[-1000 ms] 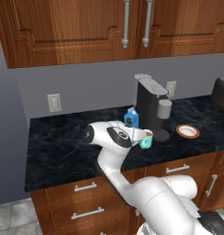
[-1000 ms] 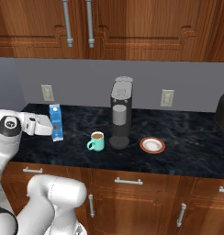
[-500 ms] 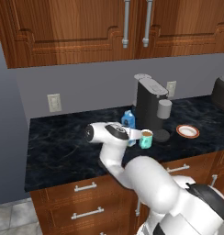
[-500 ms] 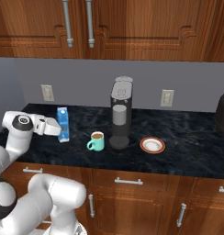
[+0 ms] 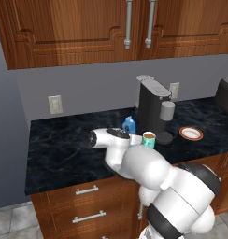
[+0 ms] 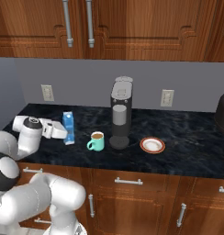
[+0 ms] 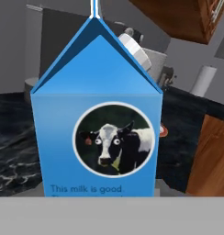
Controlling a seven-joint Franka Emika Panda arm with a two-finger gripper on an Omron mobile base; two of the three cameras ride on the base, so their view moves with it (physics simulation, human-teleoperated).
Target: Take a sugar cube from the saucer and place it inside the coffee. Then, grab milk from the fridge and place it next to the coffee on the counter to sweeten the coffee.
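Observation:
My gripper [image 6: 64,132] is shut on the milk [image 6: 68,127], a blue gabled carton held upright low over the counter [image 6: 178,160]. I cannot tell whether its base touches the stone. In the hand view the milk [image 7: 98,133] stands close in front, cow picture facing me, and hides my fingertips. The coffee [image 6: 97,141], a teal mug with brown liquid, stands a short way right of the carton, apart from it. From the left base view the milk [image 5: 129,124] sits just behind my arm, left of the coffee [image 5: 149,139]. The saucer [image 6: 152,145] lies further right. The sugar cube is hidden and the fridge is out of view.
A dark coffee machine [image 6: 120,114] stands right behind the mug. A dark rounded appliance [image 6: 223,112] sits at the counter's far right. Wooden wall cabinets [image 6: 132,27] hang overhead. Bare counter stretches left of the carton to the wall outlet [image 6: 47,92].
My arm has carried the milk to the right along the counter, closer to the mug. Mug, saucer and machine have stayed put.

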